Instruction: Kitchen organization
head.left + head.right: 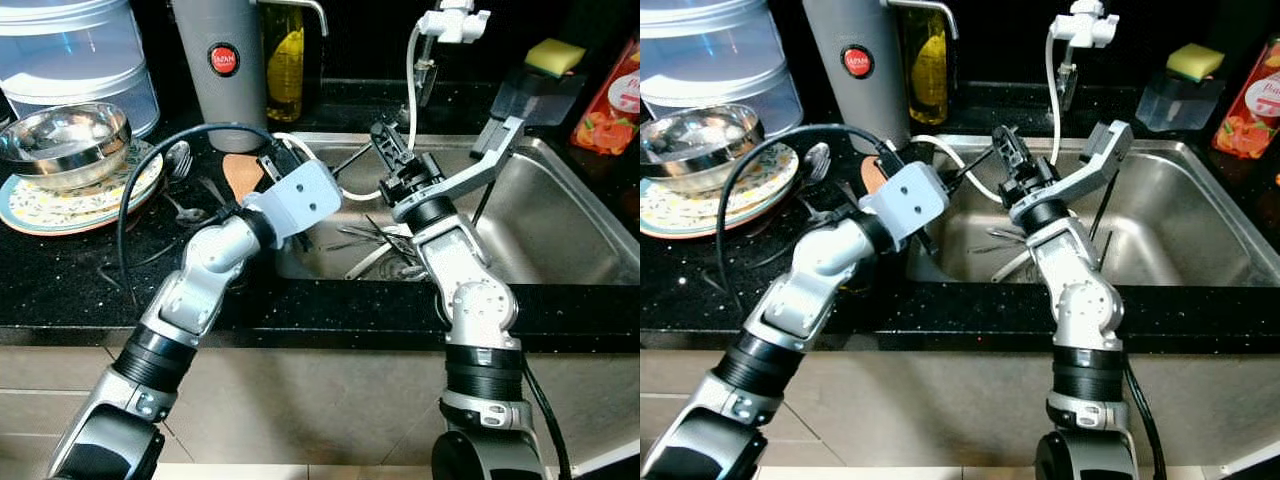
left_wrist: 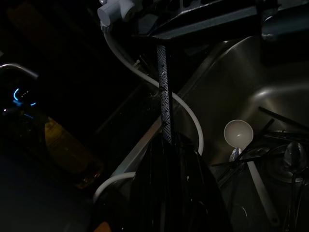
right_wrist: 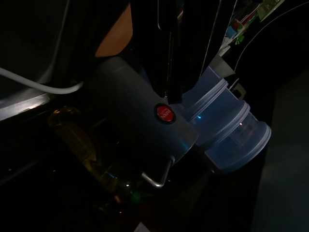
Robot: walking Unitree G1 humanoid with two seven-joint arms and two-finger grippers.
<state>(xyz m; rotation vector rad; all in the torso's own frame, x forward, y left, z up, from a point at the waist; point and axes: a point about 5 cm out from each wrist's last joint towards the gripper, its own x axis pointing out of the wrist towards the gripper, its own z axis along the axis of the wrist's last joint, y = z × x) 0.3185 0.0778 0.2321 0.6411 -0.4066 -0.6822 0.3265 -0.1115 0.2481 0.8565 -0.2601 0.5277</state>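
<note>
Both grippers met over the sink's point(image 1: 560, 200) left end. A thin dark stick, probably a chopstick point(image 1: 975, 164), ran between them, long axis left-right, slightly tilted. Left gripper point(image 1: 283, 160) was clamped on one end; right gripper point(image 1: 1012, 150) sat at the other end, fingers narrow, actual contact unclear. Sink held a white spoon point(image 2: 238, 133) and loose cutlery point(image 1: 375, 245). A steel bowl point(image 1: 66, 140) sat on stacked plates point(image 1: 40, 205), left counter
</note>
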